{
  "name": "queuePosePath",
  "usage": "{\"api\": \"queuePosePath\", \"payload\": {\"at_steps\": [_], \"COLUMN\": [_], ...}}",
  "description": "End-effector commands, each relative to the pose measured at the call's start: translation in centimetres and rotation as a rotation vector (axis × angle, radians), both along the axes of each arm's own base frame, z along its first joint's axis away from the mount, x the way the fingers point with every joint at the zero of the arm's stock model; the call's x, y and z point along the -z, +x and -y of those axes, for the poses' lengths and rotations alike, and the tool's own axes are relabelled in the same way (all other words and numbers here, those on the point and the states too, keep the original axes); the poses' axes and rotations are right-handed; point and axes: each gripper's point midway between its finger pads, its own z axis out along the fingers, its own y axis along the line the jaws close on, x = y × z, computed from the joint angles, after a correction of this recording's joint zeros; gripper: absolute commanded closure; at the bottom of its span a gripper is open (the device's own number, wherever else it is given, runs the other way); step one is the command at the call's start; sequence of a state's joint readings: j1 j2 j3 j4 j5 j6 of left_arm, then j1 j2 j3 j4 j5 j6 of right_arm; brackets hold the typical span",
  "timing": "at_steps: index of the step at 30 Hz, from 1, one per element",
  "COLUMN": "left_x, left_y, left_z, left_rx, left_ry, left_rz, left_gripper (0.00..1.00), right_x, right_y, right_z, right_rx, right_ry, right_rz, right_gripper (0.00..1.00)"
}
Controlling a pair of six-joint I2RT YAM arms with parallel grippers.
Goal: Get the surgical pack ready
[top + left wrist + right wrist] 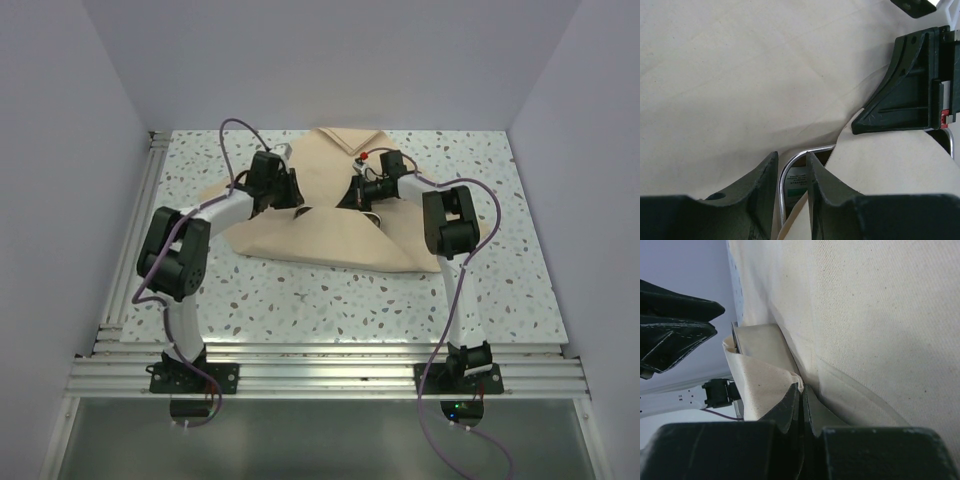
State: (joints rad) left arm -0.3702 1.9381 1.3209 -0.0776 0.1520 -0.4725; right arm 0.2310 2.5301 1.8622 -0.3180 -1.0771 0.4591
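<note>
The tan cloth sheet point(330, 245) lies spread on the table, its flaps folded toward the middle. In the left wrist view, a gap in the cloth point(740, 75) shows the steel tray's curved rim point(782, 185) and a packet point(797, 182) with a green label inside it. My left gripper point(791, 157) is open just above that gap and holds nothing; it also shows in the top view point(295, 200). My right gripper point(801, 388) is shut on a pinched fold of cloth point(765, 380); it also shows in the top view point(360, 200). Scissors and forceps are hidden.
The speckled table point(330, 300) shows around the cloth. Grey walls close in the left, right and back. An aluminium rail point(320, 365) runs along the near edge. My right gripper's finger point(905, 90) is close to the left gripper, at the upper right of the left wrist view.
</note>
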Motion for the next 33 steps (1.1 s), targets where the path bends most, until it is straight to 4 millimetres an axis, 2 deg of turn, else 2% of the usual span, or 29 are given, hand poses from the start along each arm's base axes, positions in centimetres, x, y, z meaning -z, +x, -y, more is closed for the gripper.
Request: {"api": "queuePosePath", "payload": {"at_steps": [1, 6, 11, 14, 15, 24, 29, 33], "left_x": [0.5, 2.2, 3.1, 4.1, 3.7, 3.6, 2.5, 2.0], "left_y": [-0.2, -1.3, -2.2, -3.5, -3.7, -5.9, -6.2, -6.0], "left_z": [0.5, 0.4, -0.2, -0.7, -0.9, -2.6, -2.7, -3.3], "left_rx": [0.024, 0.011, -0.007, -0.023, -0.032, -0.085, -0.090, -0.116], "left_ry": [0.026, 0.030, 0.050, 0.073, 0.072, 0.087, 0.076, 0.095], "left_rz": [-0.004, -0.028, -0.036, -0.050, -0.043, -0.016, -0.005, 0.016], "left_gripper": [0.68, 0.69, 0.84, 0.96, 0.99, 1.00, 1.00, 0.97], "right_x": [2.1, 2.4, 2.4, 2.5, 2.7, 2.4, 2.5, 2.1], "right_y": [-1.3, -1.3, -1.5, -1.7, -1.8, -3.4, -2.7, -0.9], "right_z": [0.0, 0.0, 0.0, 0.0, 0.0, -0.8, -0.8, -1.0], "right_rx": [-0.003, 0.003, 0.009, 0.011, 0.010, -0.009, 0.007, 0.032], "right_ry": [-0.095, -0.095, -0.097, -0.100, -0.100, -0.114, -0.111, -0.098], "right_rz": [-0.008, -0.017, -0.017, -0.024, -0.025, -0.021, -0.016, 0.020], "right_gripper": [1.00, 1.00, 1.00, 1.00, 1.00, 1.00, 1.00, 1.00]}}
